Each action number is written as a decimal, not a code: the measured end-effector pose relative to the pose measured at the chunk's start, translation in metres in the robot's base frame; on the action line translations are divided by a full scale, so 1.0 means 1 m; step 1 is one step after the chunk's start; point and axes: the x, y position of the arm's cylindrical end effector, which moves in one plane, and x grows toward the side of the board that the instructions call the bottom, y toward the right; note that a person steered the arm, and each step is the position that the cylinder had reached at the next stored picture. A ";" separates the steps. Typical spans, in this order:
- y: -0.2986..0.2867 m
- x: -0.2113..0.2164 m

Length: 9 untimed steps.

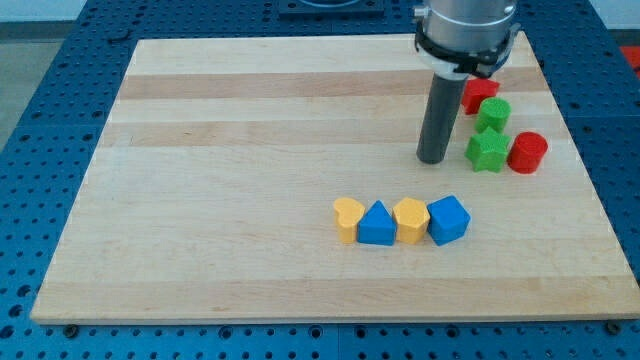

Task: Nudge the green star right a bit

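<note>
Looking at the board (250, 120), you find the green star (487, 150) near its right edge, in a small cluster toward the view's upper right. My tip (432, 160) stands just to the view's left of the star, with a thin strip of bare wood between them; it is a plain rod, so it has no jaws to open and holds nothing. Touching the star on the view's right is the red cylinder (527, 152), so the way to the right is blocked at once by that piece, and past the cylinder only a narrow band of wood remains before the board's edge. Just above the star sits a second green block (493, 114), a cylinder, and above that a red block (479, 94) partly hidden behind the rod's housing. Below the star, well apart from it, four blocks lie in a touching row: reading from the end farthest from the star, a yellow heart (347, 219), a blue triangle (377, 225), a second yellow block (411, 220) and a blue cube (448, 220). The cube is the row's nearest piece to the star, yet open wood still lies between them. Left of the star, beyond my tip, you have the widest open room, with bare wood running all the way to the far edge.
</note>
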 end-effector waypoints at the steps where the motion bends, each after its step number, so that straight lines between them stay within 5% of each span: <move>1: 0.000 0.019; 3: 0.007 0.048; 9: 0.035 0.016</move>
